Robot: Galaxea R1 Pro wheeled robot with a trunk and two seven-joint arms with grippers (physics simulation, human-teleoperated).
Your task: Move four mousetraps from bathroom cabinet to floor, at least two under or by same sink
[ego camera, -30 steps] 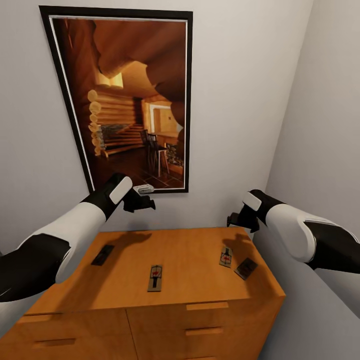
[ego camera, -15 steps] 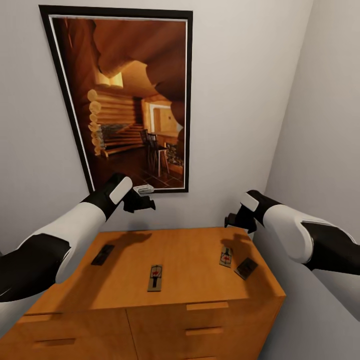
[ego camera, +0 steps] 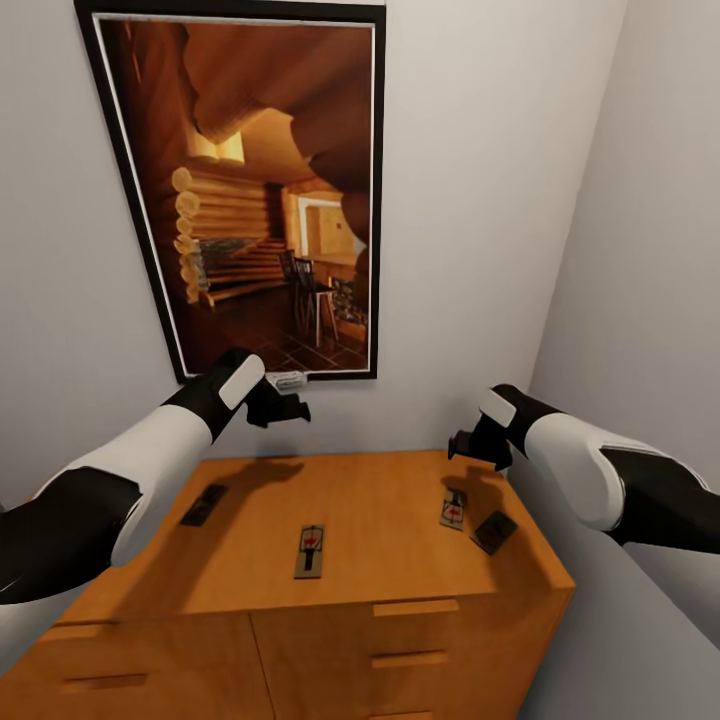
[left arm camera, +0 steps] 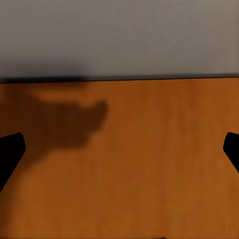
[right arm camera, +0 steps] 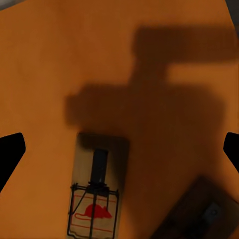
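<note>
- Pickup of the first trap is judged to be the step in hand: all four mousetraps are seen lying flat on the top of the cabinet [ego camera: 400,490], none held and none yet on the floor.
- One mousetrap [ego camera: 203,504] is found at the left of the cabinet top, one [ego camera: 311,550] at centre, and two at the right, a pale one [ego camera: 453,509] just beside a dark one [ego camera: 493,531].
- The left gripper [ego camera: 285,408] is held above the rear left of the cabinet; its fingers are spread wide in the left wrist view, with nothing between them.
- The right gripper [ego camera: 468,445] is poised above the right-hand pair, likewise spread wide and empty.
- In the right wrist view the pale mousetrap [right arm camera: 94,199] is seen at lower centre, off the midline.
- A descent of the right gripper is called for next, centred over that board so it can be pinched across its narrow sides.
</note>
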